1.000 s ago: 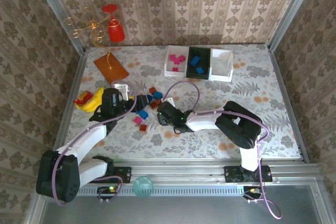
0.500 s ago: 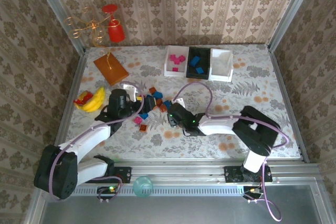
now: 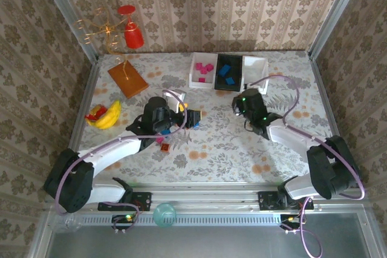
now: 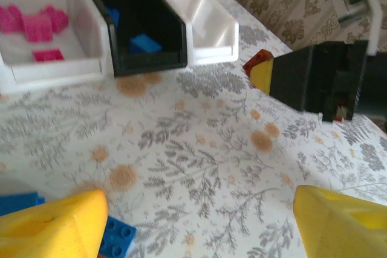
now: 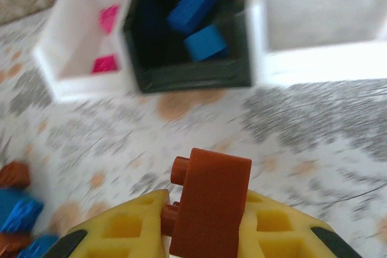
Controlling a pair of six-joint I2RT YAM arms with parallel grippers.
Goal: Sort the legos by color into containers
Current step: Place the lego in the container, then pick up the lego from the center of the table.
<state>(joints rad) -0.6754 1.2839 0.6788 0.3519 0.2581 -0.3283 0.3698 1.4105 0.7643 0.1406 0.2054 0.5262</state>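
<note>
Three trays stand in a row at the far side of the counter (image 3: pixel 230 143): a pink tray (image 5: pixel 84 86) that is white with pink bricks (image 5: pixel 109 19) inside, a black tray (image 5: pixel 187 77) with blue bricks (image 5: pixel 193 7), and an empty tray (image 5: pixel 320 61), also white. The right gripper (image 5: pixel 205 231) is clenched on a brown brick (image 5: pixel 211 197) and holds it above the counter, near the front of the black tray. The brick stands up between the yellow pads (image 5: pixel 121 228) and most of it sticks out above them, so I judge the hold to be shallow. It could turn or slip out if the arm moves fast. The empty tray looks like the place for brown, but it touches the black tray, and a release a little too far to one side would put brown among the blue. The walls are also a danger, because a low approach could knock the brick on the rim or push the light tray away. The left gripper (image 4: pixel 199 228) is released and holds nothing. It hangs well above the loose bricks (image 3: pixel 163 140), with a blue one (image 4: pixel 118 240) just beside one finger. Its fingers could scatter these small pieces if it comes down not exactly over one.
</note>
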